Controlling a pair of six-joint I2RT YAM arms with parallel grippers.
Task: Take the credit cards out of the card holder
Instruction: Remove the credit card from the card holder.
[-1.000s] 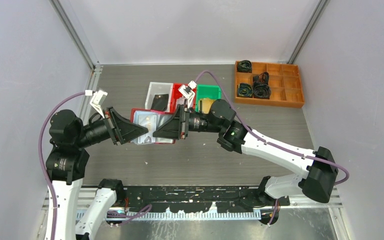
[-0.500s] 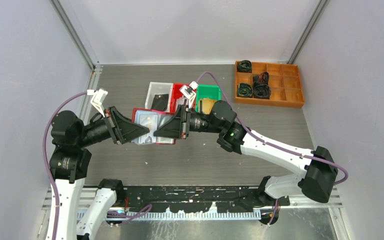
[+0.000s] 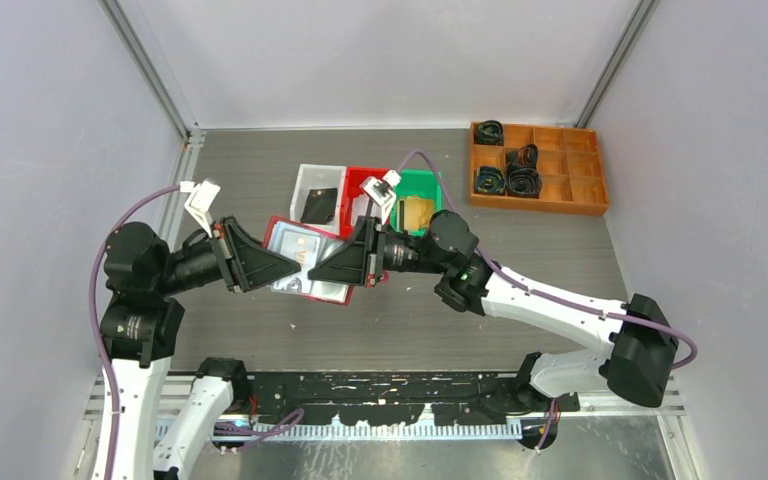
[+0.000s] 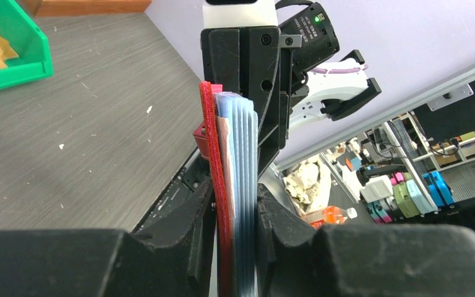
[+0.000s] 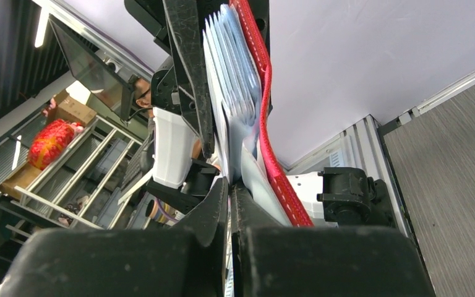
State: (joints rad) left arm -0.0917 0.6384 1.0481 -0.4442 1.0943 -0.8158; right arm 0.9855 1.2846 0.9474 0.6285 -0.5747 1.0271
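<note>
Red card holder [image 4: 214,154], left pincer [image 4: 235,213] gripping

Two arms are showing: left arm [image 3: 135,300], right arm [image 3: 550,300]. Two grippers are showing with them: left gripper [image 3: 295,265], right gripper [image 3: 312,272].

One card holder [image 3: 292,240] is showing, red. Its pale sleeves [image 4: 241,161] are fanning edge-on in the left wrist view: about five, packed too tight for a firm count.

Three bins are sitting in a row: white bin [image 3: 305,180], red bin [image 3: 353,175], green bin [image 3: 430,180].

Two loose cards are lying in them: one dark card [image 3: 318,205], one gold card [image 3: 418,212].

One orange tray [image 3: 580,208] is holding four black coils [image 3: 488,131].
</note>
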